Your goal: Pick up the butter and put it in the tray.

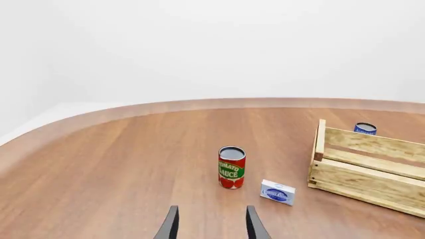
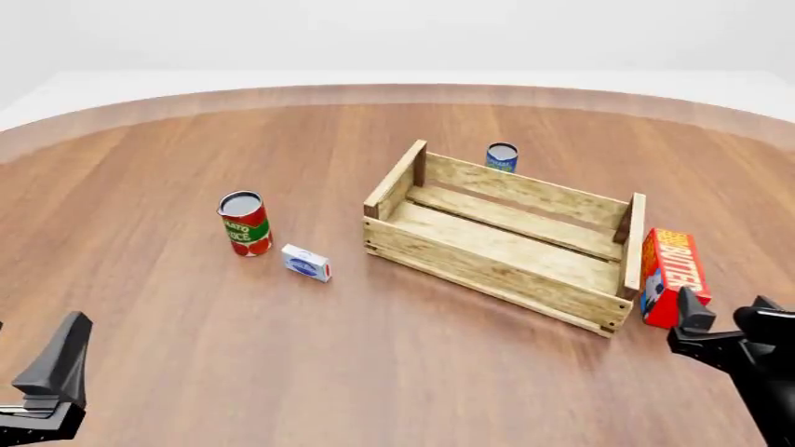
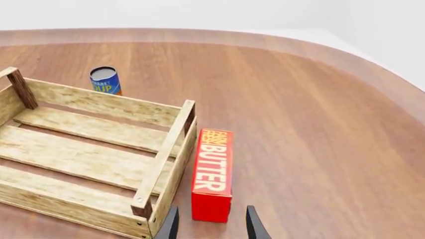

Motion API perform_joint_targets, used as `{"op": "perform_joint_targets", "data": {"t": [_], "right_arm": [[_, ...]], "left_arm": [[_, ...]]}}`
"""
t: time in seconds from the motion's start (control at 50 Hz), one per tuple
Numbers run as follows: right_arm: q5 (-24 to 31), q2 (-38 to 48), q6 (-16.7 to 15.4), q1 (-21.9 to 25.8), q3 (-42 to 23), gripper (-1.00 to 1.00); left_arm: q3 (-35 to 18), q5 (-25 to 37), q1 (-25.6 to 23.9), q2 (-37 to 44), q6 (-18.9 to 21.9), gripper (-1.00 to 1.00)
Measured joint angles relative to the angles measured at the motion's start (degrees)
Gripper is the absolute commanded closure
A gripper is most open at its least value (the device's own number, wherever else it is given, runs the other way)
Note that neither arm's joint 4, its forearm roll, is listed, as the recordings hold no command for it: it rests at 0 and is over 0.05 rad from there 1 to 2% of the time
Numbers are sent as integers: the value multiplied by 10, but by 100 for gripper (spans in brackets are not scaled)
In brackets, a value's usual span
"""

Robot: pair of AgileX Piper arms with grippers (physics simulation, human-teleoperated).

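Note:
The butter [image 2: 675, 272] is a red-orange carton with white lettering. It lies on the table just outside the right end wall of the tray [image 2: 483, 265], a big light wooden slatted crate. In the right wrist view the butter [image 3: 212, 172] lies alongside the tray's end wall [image 3: 167, 149]. My right gripper [image 2: 727, 321] is open just short of the carton's near end, its fingertips [image 3: 252, 221] spread wider than the carton. My left gripper [image 2: 37, 340] is open at the near left, far from both, with nothing between its fingers [image 1: 171, 224].
A tomato sauce can [image 2: 245, 223] and a small white-and-blue box [image 2: 305, 263] stand left of the tray. A blue can [image 2: 502, 156] stands behind the tray. The table's curved far edge [image 2: 397, 91] runs across the back.

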State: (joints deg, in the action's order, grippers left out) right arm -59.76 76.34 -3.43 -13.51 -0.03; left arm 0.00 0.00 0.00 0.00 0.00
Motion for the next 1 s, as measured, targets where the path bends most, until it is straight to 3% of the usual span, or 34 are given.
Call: {"op": "perform_joint_targets", "data": {"t": [0.36, 1.0], "right_arm": [[-48, 59, 2, 3, -5, -100], [-68, 112, 10, 4, -32, -100]], "left_arm": [[0, 0, 0, 0, 0, -100], [0, 0, 0, 0, 0, -100]]}}
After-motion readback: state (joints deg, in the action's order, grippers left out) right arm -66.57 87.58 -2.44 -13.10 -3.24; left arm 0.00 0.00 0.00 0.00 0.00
